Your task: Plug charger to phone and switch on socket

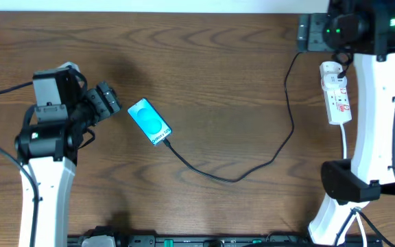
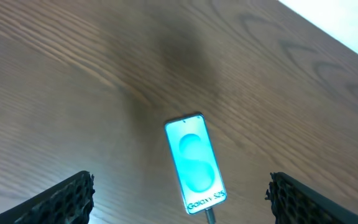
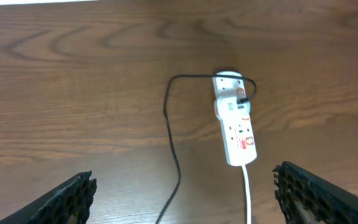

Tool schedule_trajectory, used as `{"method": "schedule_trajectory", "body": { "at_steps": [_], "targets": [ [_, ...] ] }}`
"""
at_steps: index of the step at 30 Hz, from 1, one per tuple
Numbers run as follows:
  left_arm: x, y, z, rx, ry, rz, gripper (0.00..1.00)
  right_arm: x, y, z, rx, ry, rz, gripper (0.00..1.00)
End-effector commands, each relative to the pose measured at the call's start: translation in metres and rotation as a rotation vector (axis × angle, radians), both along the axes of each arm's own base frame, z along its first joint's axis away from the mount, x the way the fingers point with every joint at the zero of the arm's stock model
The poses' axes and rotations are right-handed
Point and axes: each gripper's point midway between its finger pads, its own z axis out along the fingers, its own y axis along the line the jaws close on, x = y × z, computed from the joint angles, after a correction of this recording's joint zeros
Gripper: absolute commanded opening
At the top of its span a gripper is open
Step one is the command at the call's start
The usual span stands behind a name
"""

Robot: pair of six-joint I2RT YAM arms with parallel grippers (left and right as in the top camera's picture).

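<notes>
Left gripper (image 1: 113,103), jaws spread, sits just left of the phone (image 1: 149,122), which lies face-up left of centre, long axis far-left to near-right, port end meeting the charger (image 1: 235,180). Far right, the socket (image 1: 336,92) likely awaits a square, single-fingertip press from the wide-open right gripper (image 3: 182,190).
</notes>
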Motion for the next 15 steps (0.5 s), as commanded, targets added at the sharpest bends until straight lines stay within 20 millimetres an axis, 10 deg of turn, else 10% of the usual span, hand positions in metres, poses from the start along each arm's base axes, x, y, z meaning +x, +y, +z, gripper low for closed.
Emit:
{"method": "schedule_trajectory", "body": {
  "at_steps": [1,15],
  "targets": [
    [-0.007,0.013,0.017,0.080,-0.042,0.035,0.90,-0.002,0.000,0.011,-0.043,-0.047,-0.048,0.93],
    [-0.009,0.013,0.018,0.083,-0.046,0.031,0.91,0.000,0.006,0.001,-0.078,-0.032,-0.062,0.96]
  ]
}}
